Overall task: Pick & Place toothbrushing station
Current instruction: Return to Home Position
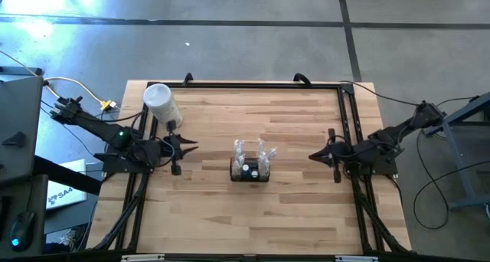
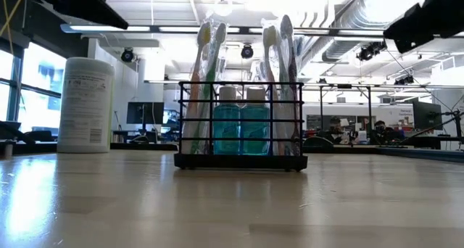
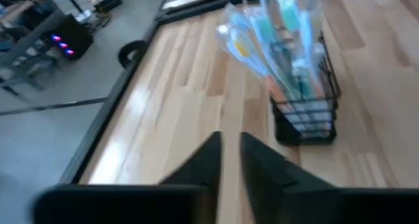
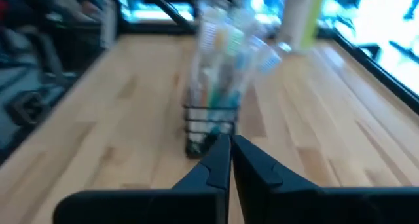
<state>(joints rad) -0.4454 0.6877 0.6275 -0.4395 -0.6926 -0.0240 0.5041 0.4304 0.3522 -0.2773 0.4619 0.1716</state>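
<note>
Black wire holder [image 1: 250,172] with tall toothbrushes [image 2: 205,59] alone in the middle of the desk [image 1: 291,116], bare wood on every side of it, white tub [image 1: 161,103] by the left edge, near the left hand [image 1: 187,145]

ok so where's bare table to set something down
Widest bare table lies past the black wire organizer, on the side away from the white container. Also bare between it and the right tool. Crowded where the left tool sits near the container.

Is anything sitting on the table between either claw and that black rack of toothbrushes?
Nothing visible. Bare tabletop lies between the left gripper and the black rack, and between it and the right gripper. The white canister stands off to the side.
</note>
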